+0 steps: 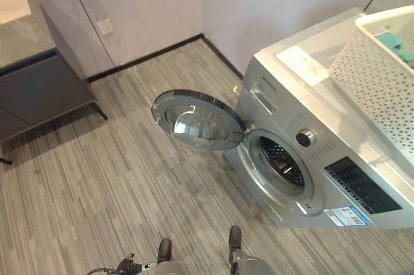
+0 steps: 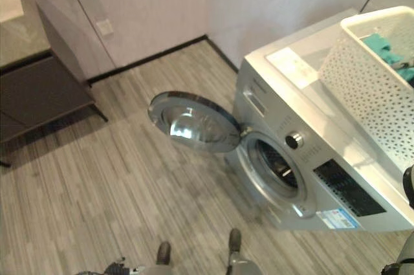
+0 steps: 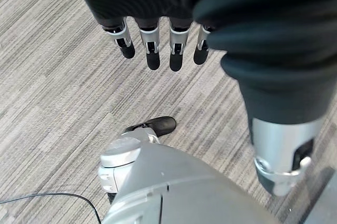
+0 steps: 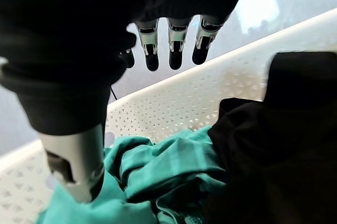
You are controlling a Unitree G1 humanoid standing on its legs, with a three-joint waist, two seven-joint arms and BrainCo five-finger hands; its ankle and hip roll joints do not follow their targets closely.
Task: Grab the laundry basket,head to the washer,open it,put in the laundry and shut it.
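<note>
Basket (image 2: 369,87) on washer (image 2: 310,158), right of frame, door (image 2: 193,123) open.
Right hand (image 4: 171,50) hangs slack-fingered over teal cloth (image 4: 158,166) inside; left hand (image 3: 152,45) relaxed above floor (image 1: 97,184).

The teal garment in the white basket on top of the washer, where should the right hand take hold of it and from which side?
Grip the bunched ridge of folds on the teal cloth garment, coming straight down from above. The white perforated plastic laundry basket is open only at its top, and the right hand hangs open above it. A dark garment lies beside the teal one, so keep clear of it.
</note>
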